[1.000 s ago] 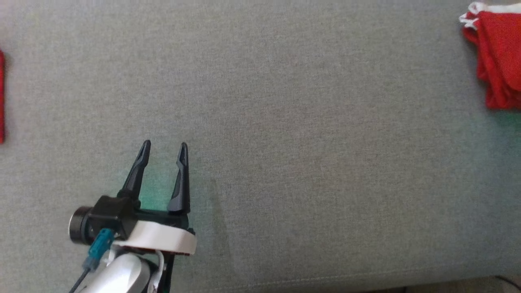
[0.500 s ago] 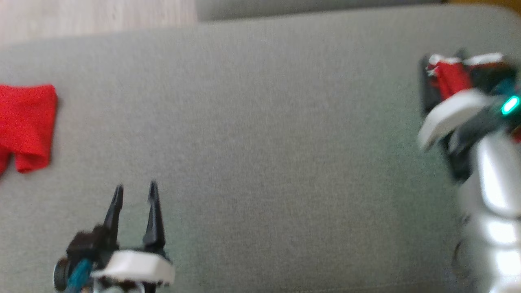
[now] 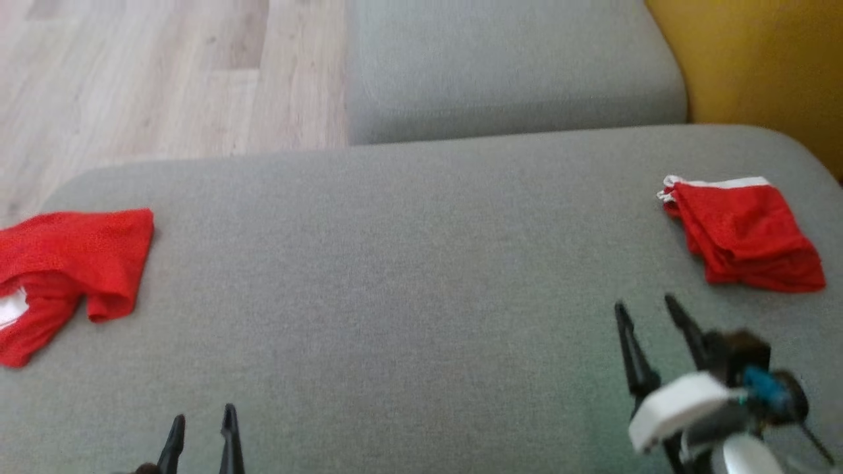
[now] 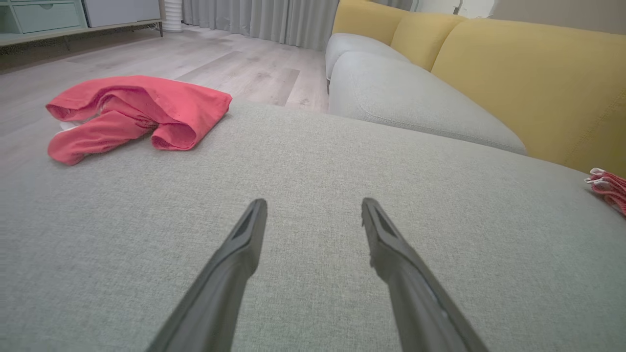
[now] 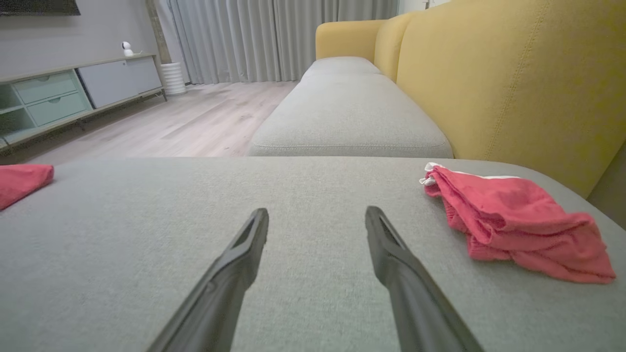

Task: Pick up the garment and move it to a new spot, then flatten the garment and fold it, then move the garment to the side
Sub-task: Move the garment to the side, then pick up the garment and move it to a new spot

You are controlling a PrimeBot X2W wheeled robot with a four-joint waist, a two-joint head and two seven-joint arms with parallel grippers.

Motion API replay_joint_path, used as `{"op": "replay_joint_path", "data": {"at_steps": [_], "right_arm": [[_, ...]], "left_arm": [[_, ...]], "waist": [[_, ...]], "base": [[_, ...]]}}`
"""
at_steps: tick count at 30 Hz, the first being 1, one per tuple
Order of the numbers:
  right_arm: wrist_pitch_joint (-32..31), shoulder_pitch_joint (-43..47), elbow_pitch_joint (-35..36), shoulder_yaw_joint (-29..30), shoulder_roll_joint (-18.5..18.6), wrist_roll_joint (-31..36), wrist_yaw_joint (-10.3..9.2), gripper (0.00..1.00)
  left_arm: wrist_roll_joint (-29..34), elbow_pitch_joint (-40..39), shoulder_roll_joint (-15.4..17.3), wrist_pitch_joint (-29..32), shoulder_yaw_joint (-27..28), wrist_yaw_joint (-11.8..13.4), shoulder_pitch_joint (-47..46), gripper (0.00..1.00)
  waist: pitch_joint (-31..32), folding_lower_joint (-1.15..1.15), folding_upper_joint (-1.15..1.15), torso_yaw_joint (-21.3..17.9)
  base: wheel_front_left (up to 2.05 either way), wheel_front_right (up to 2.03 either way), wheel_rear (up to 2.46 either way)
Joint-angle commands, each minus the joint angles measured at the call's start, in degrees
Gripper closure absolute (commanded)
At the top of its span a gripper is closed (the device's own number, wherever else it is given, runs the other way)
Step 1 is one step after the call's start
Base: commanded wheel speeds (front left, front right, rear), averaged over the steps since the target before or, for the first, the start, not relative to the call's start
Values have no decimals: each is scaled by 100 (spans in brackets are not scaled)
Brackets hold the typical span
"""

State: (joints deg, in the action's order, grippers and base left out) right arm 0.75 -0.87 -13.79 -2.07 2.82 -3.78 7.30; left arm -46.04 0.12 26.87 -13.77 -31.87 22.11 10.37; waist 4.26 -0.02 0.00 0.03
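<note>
— Grey sofa cushion [image 3: 421, 296], right end: folded red shorts [image 3: 744, 237] lie near the yellow backrest [image 3: 757, 59]. What changed?
— Head camera has tilted up. The right gripper [image 3: 644, 304], over them half a second ago, now sits just short, fingers apart, empty. Left gripper [image 3: 204, 415] is spread too.
— Set aside, then?
— Likely. Crumpled red shorts [image 3: 66, 263] wait at the left end. No readable writing.
</note>
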Motion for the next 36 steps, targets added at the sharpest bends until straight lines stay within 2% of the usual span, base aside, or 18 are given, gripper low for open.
{"op": "replay_joint_path", "data": {"at_steps": [1,8,24,29,36], "right_arm": [[99,-43,373,-193,8,-36,19,0],[201,468,748,-292,7,-281,19,0],[167,643,644,-383,6,-478,19,0],[191,733,625,-372,6,-552,19,0],[293,796,586,-467,6,-737,19,0]], "left_arm": [[-54,-114,107,-93,296,-48,-178,0],[-78,-36,87,-109,427,-173,17,0],[16,84,85,-109,396,-287,-62,0],[63,76,88,-87,360,-274,-101,0],[125,0,241,-29,414,-202,-136,0]], "waist": [[78,2,0,8],[196,2,0,-33],[353,2,0,128],[381,2,0,427],[393,2,0,1399]], "base": [[0,0,0],[0,0,0],[0,0,0],[0,0,0],[0,0,0]]}}
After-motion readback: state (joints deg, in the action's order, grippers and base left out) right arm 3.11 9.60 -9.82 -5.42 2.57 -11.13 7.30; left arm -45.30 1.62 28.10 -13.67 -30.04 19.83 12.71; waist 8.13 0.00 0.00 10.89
